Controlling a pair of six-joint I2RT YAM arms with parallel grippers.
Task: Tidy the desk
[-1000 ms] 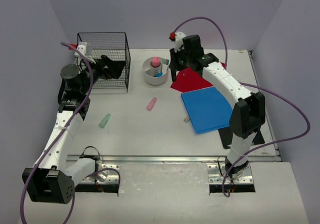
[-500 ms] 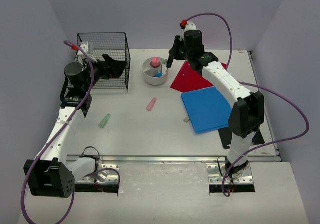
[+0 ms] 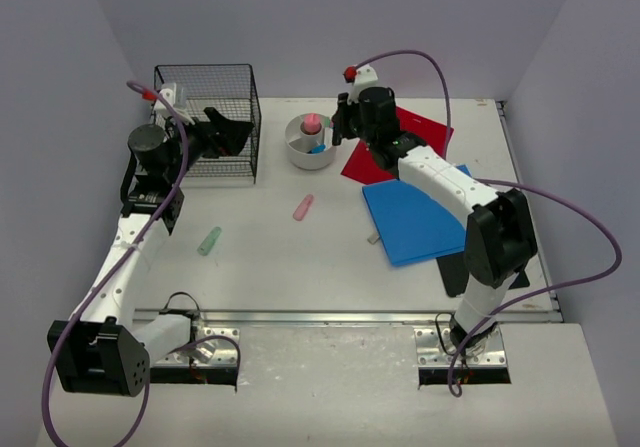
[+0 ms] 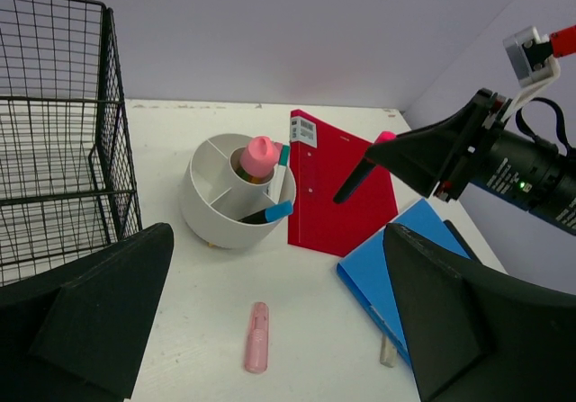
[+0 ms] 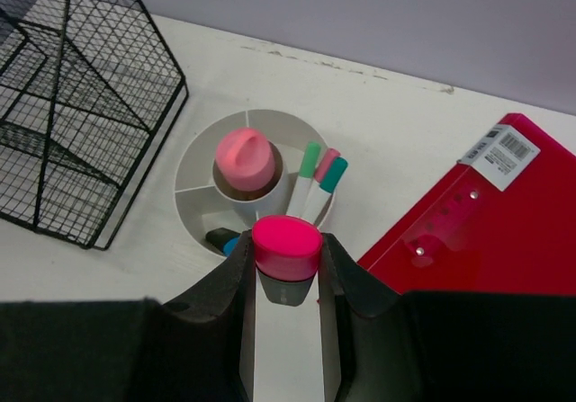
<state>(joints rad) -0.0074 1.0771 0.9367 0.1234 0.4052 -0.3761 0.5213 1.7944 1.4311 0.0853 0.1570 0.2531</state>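
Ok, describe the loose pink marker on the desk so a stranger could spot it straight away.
Find the black wire basket at the far left of the desk, then the white round organizer beside it. The pink marker lies flat on the tabletop, just toward the arms from it. The only other loose marker, further left, is green.

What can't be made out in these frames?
- Top view: pale scrap beside the blue folder, too small to identify.
- Top view: black object and the folder's near corner, covered by the right arm.
- Right wrist: marker barrel, hidden inside the right end effector; only its pink cap shows.
- Left wrist: basket, cut off by the left edge.
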